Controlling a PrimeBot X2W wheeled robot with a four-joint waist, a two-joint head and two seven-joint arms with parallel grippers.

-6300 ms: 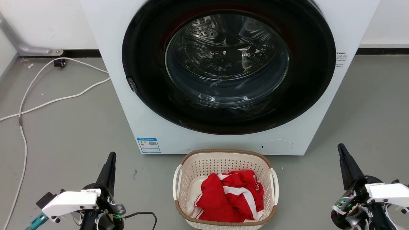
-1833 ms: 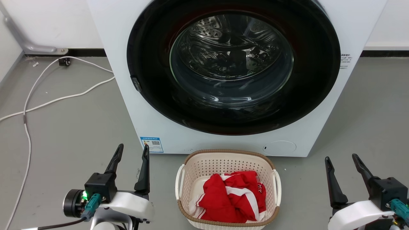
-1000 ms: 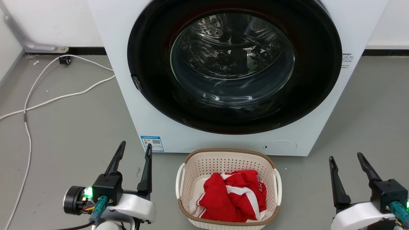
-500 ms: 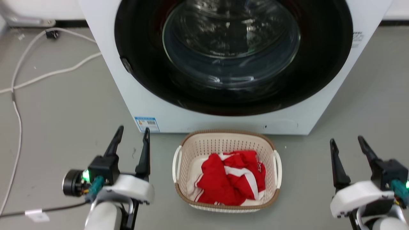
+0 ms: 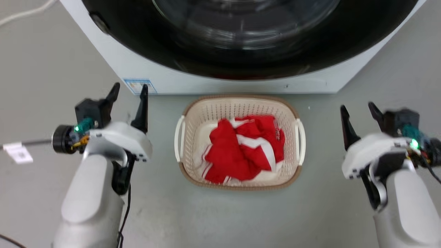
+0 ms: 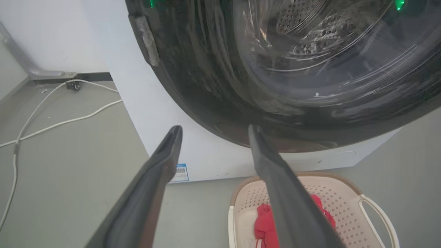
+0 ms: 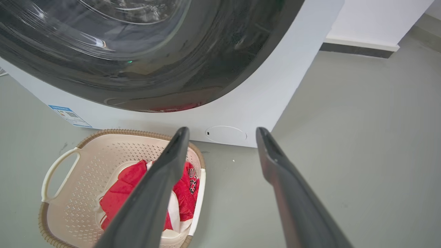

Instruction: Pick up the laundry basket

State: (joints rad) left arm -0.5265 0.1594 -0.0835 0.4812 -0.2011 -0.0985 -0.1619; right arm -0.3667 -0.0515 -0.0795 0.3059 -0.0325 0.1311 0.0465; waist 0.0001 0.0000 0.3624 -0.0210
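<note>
- While the basket (image 5: 237, 107) stands upright on the grey floor (image 5: 224, 220), just in front of the washer (image 5: 224, 82), the left tool (image 5: 130, 89) and the right tool (image 5: 357, 107) hang one on each side of it, neither touching it.
- The basket's far rim lies close to the washer's white base. I cannot tell whether the two touch.
- Red-and-white clothes (image 5: 241, 151) lie bunched inside the basket, below its brown rim.
- The left handle (image 5: 178, 137) and the right handle (image 5: 301, 141) are both free.
- The left tool is released: its two dark fingers are spread with nothing between them. They point toward the washer, apart from the left handle.
- The right tool is released too, fingers spread and empty. It also points toward the washer, apart from the right handle.
- In the left wrist view the spread fingers frame the washer's dark door (image 6: 310, 69). The basket sits low and to the right there, and one finger crosses in front of it.
- In the right wrist view the basket sits at the lower left, with one finger crossing in front of the clothes.
- A blue sticker (image 5: 139, 86) marks the washer's lower left corner.
- A white cable (image 6: 51, 122) trails over the floor to the left of the washer.
</note>
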